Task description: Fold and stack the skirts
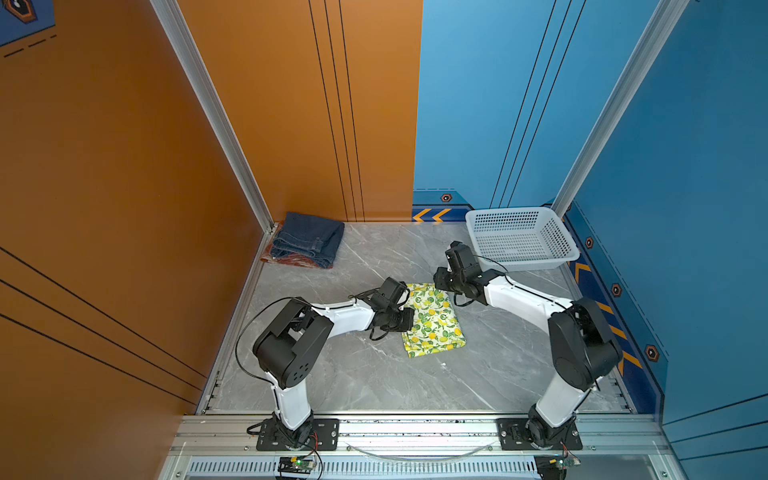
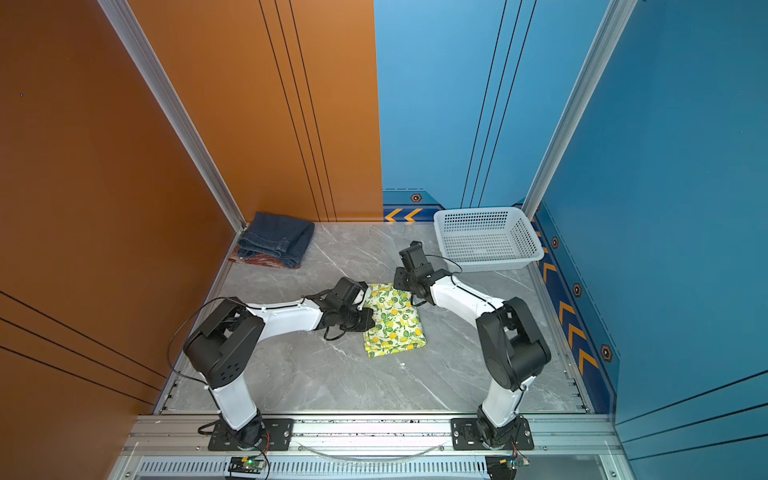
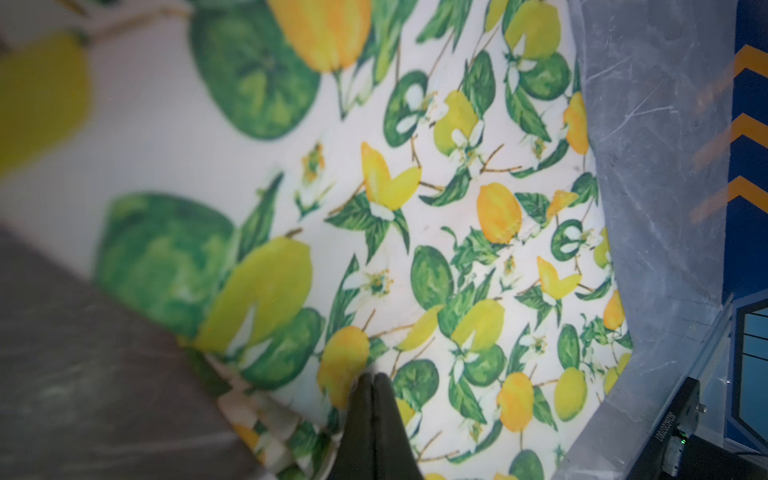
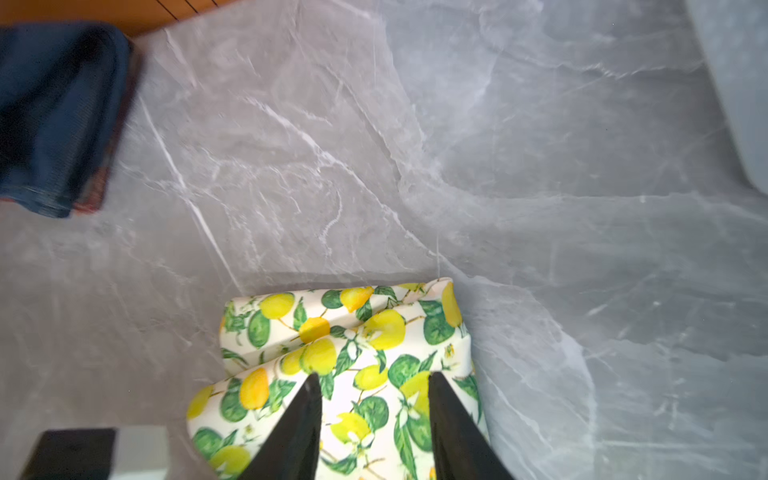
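1. A folded white cloth lemon-print skirt (image 1: 434, 320) lies at the middle of the grey marble-patterned bench (image 1: 353, 374).
2. A dark blue denim skirt (image 1: 309, 239) lies on a red plaid skirt (image 1: 286, 260) in the far left corner.
3. A white perforated plastic basket (image 1: 557, 243) stands in the far right corner.
4. The left tool (image 3: 371, 380) is over the lemon-print skirt's left edge, the right tool (image 4: 374, 376) over its far right corner.

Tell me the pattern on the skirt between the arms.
The skirt is white with yellow lemons, green leaves; left wrist view.
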Robot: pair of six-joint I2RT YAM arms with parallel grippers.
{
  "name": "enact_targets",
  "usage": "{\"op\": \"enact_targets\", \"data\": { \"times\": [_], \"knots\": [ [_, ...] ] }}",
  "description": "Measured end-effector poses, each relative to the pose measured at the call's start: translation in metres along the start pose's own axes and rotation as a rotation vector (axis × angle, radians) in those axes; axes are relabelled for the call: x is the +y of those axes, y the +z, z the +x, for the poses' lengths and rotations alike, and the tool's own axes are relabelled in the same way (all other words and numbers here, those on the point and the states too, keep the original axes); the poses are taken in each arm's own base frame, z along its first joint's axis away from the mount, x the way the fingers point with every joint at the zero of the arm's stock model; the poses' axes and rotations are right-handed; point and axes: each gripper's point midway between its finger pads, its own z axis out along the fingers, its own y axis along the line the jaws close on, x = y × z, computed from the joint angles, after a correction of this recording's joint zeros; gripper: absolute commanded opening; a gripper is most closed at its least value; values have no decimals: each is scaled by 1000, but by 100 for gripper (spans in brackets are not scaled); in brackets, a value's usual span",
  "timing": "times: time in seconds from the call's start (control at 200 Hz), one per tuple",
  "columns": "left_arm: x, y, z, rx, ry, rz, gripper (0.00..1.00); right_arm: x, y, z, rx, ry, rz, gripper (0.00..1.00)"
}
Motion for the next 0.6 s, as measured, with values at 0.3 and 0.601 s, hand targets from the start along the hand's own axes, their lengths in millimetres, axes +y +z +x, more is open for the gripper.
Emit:
{"op": "enact_targets", "data": {
  "times": [0.3, 0.601],
  "knots": [
    [-6, -55, -27, -103, -54, 28, 67, -42, -18, 61, 101, -3, 53, 54],
    [21, -52, -15, -98, -138, -27, 70, -47, -5, 91, 186, 11, 37, 56]
  ]
}}
